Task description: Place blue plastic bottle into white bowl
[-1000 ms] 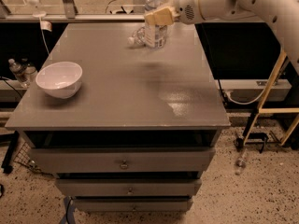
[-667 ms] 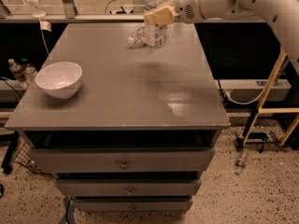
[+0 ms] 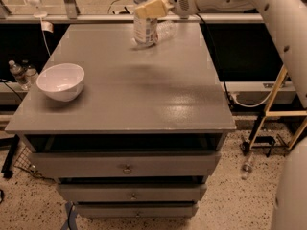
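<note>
The blue plastic bottle (image 3: 144, 30) hangs upright over the back middle of the grey table (image 3: 144, 95), its label facing me. My gripper (image 3: 150, 7) reaches in from the upper right on the white arm and is shut on the bottle's upper body. The bottle's base hangs clear above the tabletop. The white bowl (image 3: 61, 82) rests upright on the table's left side, well apart from the bottle and to the gripper's front left.
A smaller clear creased bottle (image 3: 167, 28) lies just behind and right of the held one. Two bottles (image 3: 21, 74) stand off the table's left side, and another (image 3: 246, 166) lies on the floor at the right. A wooden frame (image 3: 274, 103) leans at the right.
My gripper has moved left and slightly up with the blue bottle, away from the creased bottle. The bowl has not moved.
</note>
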### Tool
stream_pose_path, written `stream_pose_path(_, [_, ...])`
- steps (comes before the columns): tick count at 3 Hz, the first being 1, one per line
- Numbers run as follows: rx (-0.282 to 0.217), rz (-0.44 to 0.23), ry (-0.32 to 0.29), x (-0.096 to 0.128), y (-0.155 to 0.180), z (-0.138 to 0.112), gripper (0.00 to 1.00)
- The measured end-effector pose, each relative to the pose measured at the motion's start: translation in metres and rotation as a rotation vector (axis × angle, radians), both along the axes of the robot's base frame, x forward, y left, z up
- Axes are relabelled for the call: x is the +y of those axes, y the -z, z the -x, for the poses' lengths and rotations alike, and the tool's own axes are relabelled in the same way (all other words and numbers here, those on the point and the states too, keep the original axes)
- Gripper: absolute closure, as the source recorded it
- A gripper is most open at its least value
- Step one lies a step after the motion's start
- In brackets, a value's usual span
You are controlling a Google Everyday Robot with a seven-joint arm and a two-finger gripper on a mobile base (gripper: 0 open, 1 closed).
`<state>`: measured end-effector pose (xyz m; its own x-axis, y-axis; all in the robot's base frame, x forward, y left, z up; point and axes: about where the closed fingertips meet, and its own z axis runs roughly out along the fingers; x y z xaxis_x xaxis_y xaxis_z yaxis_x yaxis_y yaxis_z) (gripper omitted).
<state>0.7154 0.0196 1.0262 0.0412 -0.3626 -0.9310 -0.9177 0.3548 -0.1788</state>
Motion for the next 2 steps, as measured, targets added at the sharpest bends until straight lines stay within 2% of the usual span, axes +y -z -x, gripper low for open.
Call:
stream_pose_path(1, [0.033, 0.023, -0.167, 0.043, -0.005, 0.023, 1.00])
stream_pose_path(2, [0.072, 0.065, -0.314, 0.075, -0.002, 0.050, 1.00])
